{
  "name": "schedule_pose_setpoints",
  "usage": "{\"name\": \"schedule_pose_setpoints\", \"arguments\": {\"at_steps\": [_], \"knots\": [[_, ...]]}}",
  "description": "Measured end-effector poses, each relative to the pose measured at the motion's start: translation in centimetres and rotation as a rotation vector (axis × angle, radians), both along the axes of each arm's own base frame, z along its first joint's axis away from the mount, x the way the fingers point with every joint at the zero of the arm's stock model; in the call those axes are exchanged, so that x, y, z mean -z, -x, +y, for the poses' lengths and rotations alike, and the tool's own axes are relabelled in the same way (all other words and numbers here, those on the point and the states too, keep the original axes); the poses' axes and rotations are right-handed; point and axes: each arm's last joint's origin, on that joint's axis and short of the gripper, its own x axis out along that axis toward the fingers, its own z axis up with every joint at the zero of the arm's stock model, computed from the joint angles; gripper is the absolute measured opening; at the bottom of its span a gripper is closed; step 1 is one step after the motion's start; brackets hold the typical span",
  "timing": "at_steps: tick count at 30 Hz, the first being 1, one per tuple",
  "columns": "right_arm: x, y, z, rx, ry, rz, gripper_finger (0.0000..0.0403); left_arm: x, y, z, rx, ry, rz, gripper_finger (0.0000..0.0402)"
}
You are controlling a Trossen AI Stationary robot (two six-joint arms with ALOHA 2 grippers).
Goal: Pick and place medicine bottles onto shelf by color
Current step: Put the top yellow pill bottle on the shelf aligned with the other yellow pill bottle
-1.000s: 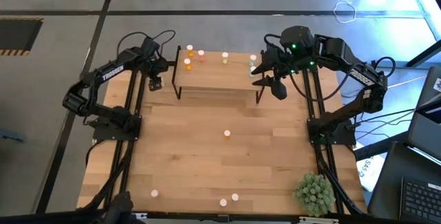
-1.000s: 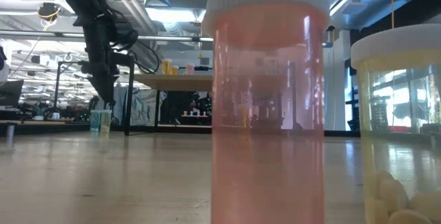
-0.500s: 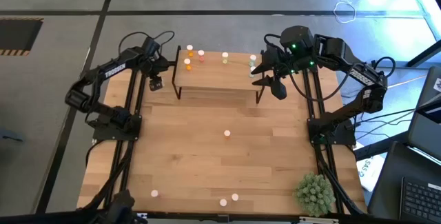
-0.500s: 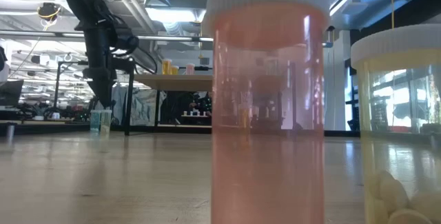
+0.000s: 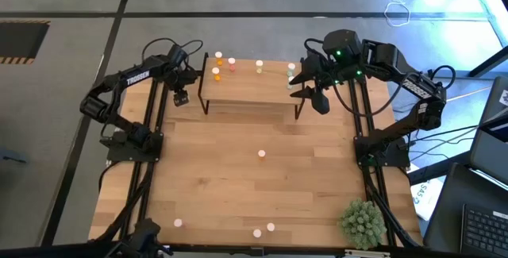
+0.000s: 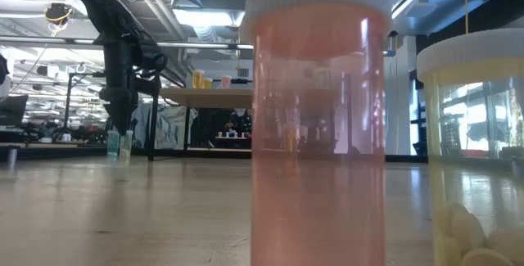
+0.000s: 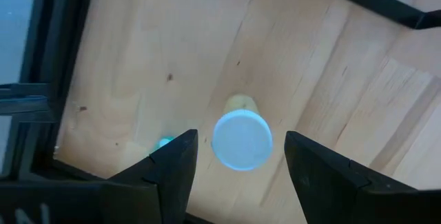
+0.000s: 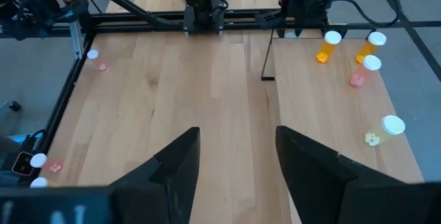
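left gripper [image 7: 238,156] has come down lower, fingers apart right over a white-capped bottle [image 7: 241,140]; an off-center drop could tip it.

High view looks down; low view sits against a bottle [image 6: 318,119].

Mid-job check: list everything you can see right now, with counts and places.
shelf: one, light wood, far edge of the table.
shelf bottles: about six, orange, pink, yellow, greenish, on the shelf.
table bottles: four, white-capped, one mid-table, three near the front edge.
pale bottle: one, on the table between the fingers of the left gripper.
plant: one, green, front right corner.
left gripper: open, left of the shelf.
right gripper: open, at the shelf's right end.
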Motion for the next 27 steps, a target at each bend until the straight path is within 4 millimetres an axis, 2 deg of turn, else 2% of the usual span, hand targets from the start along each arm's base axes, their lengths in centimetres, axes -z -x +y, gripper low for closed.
{"name": "schedule_pose_setpoints", "arguments": {"at_steps": [13, 27], "knots": [[0.0, -0.2, -0.1, 0.013, -0.014, -0.009, 0.0193, 0.5, -0.1, 0.2, 0.001, 0.019, 0.010, 0.0202], [0.6, -1.1, -0.4, 0.024, -0.009, 0.012, 0.0193, 0.5, -0.1, 0.2, -0.015, 0.021, 0.006, 0.0097]]}}
